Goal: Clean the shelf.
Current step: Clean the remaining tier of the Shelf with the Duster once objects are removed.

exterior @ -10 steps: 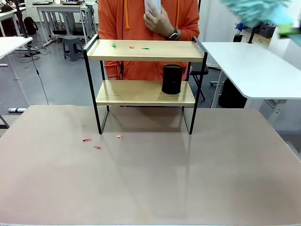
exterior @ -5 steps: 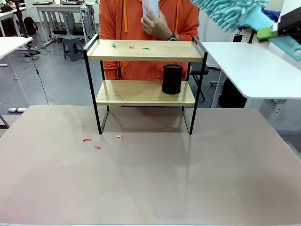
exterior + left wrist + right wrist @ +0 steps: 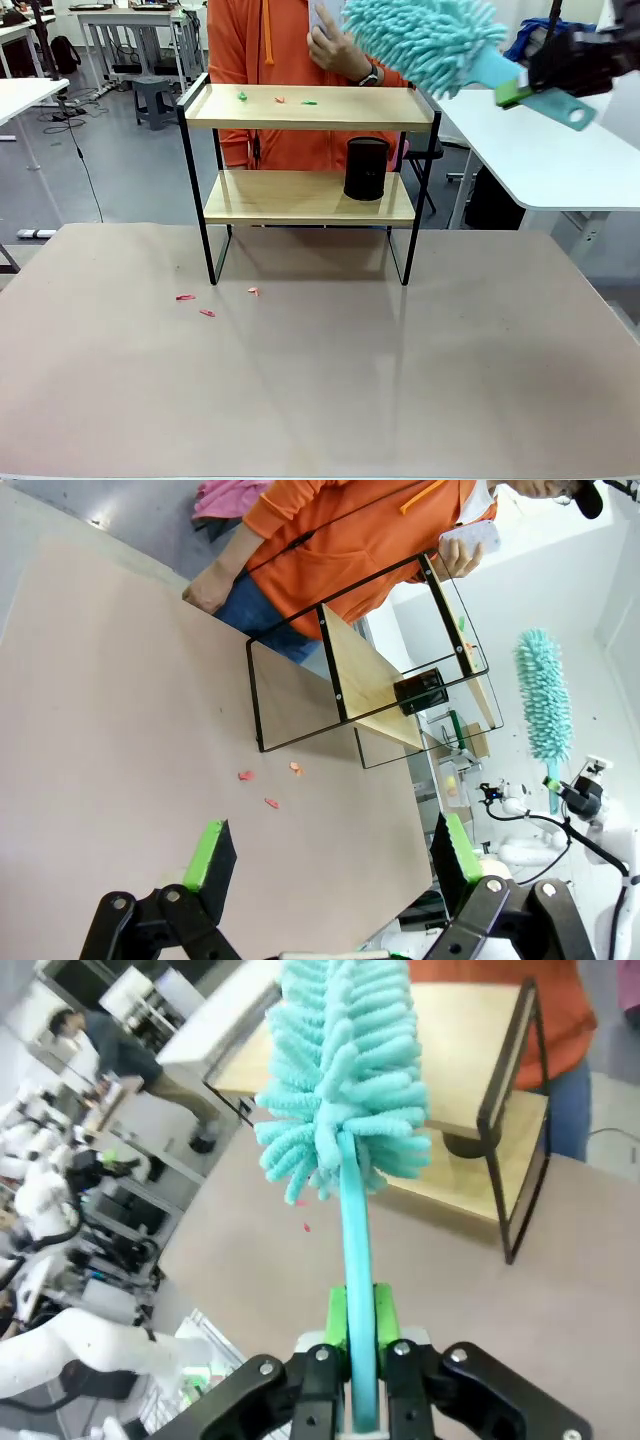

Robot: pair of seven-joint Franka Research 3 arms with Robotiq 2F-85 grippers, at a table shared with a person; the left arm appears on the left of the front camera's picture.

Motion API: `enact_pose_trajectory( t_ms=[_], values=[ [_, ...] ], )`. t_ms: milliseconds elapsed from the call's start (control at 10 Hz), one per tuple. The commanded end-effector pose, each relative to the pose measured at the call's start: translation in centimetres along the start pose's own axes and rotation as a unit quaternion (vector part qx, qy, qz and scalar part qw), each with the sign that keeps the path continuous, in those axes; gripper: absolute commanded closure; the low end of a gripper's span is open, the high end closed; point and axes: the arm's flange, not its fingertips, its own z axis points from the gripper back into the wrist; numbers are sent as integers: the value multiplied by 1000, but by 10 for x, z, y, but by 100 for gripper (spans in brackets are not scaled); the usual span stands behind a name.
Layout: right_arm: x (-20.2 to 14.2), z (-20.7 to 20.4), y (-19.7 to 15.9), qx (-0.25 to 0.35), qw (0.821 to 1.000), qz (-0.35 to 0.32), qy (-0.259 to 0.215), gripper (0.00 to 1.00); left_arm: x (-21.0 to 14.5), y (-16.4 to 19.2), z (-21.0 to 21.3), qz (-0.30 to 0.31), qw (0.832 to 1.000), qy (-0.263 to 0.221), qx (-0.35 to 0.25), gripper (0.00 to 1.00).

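At the desk's (image 3: 320, 400) far edge, about midway along it, stands the shelf (image 3: 305, 195) on its four legs. Its upper board (image 3: 350, 108) carries a few green and red scraps (image 3: 242, 96) toward the left end. A black cylinder (image 3: 366, 168) stands upright on the lower board (image 3: 270, 195) near the right end. A few red bits (image 3: 186, 297) lie on the desk just in front of the shelf's left front leg.

The right gripper (image 3: 360, 1320) is clamped on the stem of a teal fluffy duster (image 3: 420, 40), a green pad pressed to each side. The duster's head hangs in the air above the shelf's right end, clear of the board. The left gripper (image 3: 332, 848) hangs over the desk with its jaws wide and nothing between them.

Behind the shelf, a person in an orange hoodie (image 3: 250, 40) holds a phone (image 3: 470, 540) in one hand (image 3: 335, 45).
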Motion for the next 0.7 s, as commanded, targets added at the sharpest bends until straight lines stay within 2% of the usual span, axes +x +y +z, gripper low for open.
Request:
enact_pose_trajectory(
  t_ms=[0, 200, 400, 600],
  values=[
    [39, -18, 10, -28, 999, 5, 37, 87, -3, -1, -2, -10, 1000, -9, -8, 0],
    [63, -41, 20, -52, 998, -11, 29, 87, -3, -1, -2, -10, 1000, -9, -8, 0],
    [88, -79, 18, -75, 996, 11, 48, 87, -3, -1, -2, -10, 1000, -9, -8, 0],
    [95, -106, 8, -51, 997, 8, 54, 87, -3, -1, -2, -10, 1000, -9, -8, 0]
  ],
)
